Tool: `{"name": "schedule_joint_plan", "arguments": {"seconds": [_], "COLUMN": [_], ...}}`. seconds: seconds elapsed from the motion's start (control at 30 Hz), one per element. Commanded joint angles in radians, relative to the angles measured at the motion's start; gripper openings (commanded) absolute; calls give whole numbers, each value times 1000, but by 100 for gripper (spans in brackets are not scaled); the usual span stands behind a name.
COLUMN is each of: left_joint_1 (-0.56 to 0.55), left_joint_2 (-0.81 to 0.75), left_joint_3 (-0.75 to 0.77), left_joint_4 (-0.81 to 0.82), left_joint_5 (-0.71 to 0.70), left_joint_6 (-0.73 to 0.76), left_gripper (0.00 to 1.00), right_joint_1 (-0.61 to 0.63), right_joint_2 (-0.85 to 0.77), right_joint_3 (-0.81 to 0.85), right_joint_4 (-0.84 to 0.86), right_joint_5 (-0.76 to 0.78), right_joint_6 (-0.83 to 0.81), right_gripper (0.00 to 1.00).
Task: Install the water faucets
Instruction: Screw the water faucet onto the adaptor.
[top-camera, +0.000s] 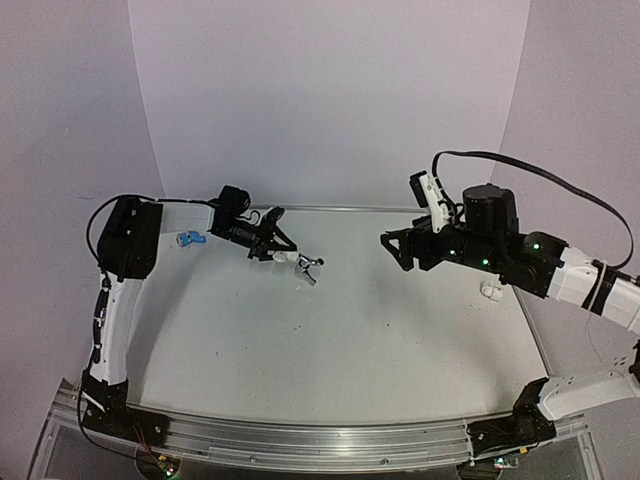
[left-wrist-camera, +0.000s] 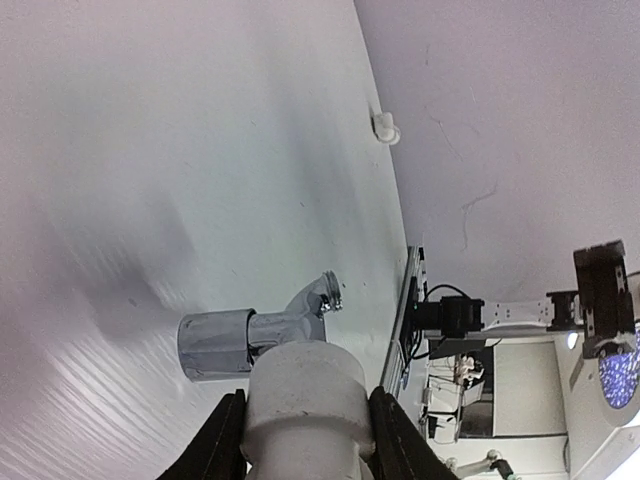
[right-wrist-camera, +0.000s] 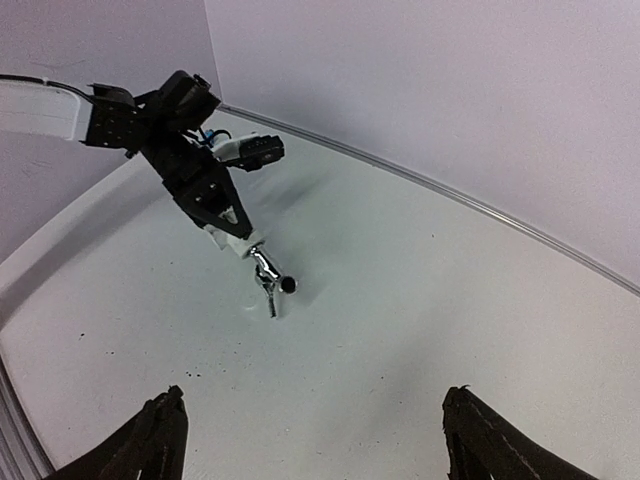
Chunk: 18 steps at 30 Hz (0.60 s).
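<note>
The left gripper (top-camera: 282, 250) pinches a white fitting (left-wrist-camera: 305, 395); the silver tap (left-wrist-camera: 262, 335) juts from its end, low over the table (top-camera: 350, 340). The right gripper (top-camera: 393, 250) hangs well apart, fingers spread, holding nothing. The blue tap (top-camera: 190, 239) seems to lie at the table's back-left.

The silver faucet (left-wrist-camera: 215, 345) is glossy chromed metal, the white fitting (left-wrist-camera: 305, 390) matt plastic, the table (left-wrist-camera: 150, 150) smooth.

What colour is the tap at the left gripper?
Shiny silver; the tap shows best in the left wrist view.
</note>
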Motion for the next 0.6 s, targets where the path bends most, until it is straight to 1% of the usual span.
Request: {"name": "schedule_joint_plan", "arguments": {"seconds": [0.0, 0.1, 0.17, 0.23, 0.3, 0.4, 0.5, 0.57], "left_joint_1": [60, 85, 92, 87, 68, 22, -45, -86], "left_joint_2": [143, 192, 210, 199, 135, 13, -138, -219], "left_joint_3": [230, 283, 301, 295, 244, 152, 51, -2], "left_joint_4": [35, 37, 37, 37, 38, 39, 41, 44], "left_joint_5": [86, 82, 81, 91, 75, 52, 12, -37], "left_joint_6": [-81, -77, -103, -126, -125, -156, -187, -229], "left_gripper": [0, 0, 0, 0, 0, 0, 0, 0], "right_joint_1": [0, 0, 0, 0, 0, 1, 5, 24], "right_joint_2": [-69, -87, -82, -43, 22, 129, 215, 270], "right_joint_3": [-24, -41, -53, -53, -46, -52, -58, -58], "right_joint_4": [17, 16, 17, 18, 26, 106, 249, 368], "right_joint_5": [36, 32, 20, -38, -84, -152, -225, -230], "right_joint_6": [9, 32, 34, -19, -129, -316, -552, -693], "right_gripper": [89, 89, 90, 90, 89, 87, 87, 89]}}
